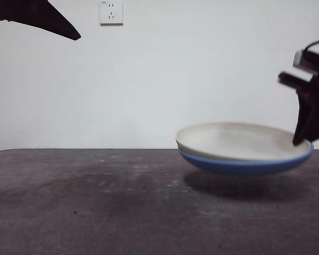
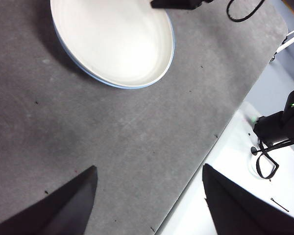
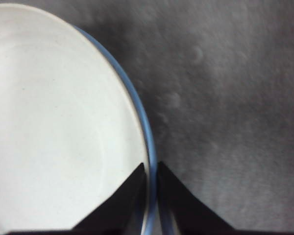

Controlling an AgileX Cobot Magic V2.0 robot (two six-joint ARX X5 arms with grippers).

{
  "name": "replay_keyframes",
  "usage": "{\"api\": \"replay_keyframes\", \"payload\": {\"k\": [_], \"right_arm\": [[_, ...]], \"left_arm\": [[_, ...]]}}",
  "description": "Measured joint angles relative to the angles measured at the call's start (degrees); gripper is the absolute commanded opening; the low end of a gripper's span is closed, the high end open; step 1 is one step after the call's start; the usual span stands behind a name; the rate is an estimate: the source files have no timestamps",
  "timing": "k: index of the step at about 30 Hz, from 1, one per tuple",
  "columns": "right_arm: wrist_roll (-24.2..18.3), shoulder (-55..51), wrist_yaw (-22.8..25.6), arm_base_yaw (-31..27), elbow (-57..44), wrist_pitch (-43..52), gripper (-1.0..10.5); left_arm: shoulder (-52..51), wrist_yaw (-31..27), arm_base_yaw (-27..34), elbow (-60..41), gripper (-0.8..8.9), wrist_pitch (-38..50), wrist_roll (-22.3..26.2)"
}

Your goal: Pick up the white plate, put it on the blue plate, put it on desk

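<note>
Front view shows the white plate [image 1: 239,139] nested in the blue plate [image 1: 244,164], both hanging tilted above the desk [image 1: 95,207] at its right side, pinched at their right rim by the right gripper [image 3: 151,171], its jaws clamped on both rims. To set them down well, I judge it should lower slowly and level the stack before releasing. The left gripper [image 2: 149,193] hangs open and empty; white is matte, blue glossy, the desk rough and mottled.
</note>
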Motion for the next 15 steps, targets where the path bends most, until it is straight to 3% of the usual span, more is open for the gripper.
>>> {"api": "replay_keyframes", "payload": {"k": [7,15], "right_arm": [[2.19,-2.91,-1.16,2.38,0.04,1.20,0.1],[5.01,-2.49,0.68,9.64,1.18,3.63,0.1]], "left_arm": [[0.00,0.00,0.00,0.00,3.42,0.15,0.00],[0.00,0.02,0.00,0.00,3.42,0.15,0.00]]}}
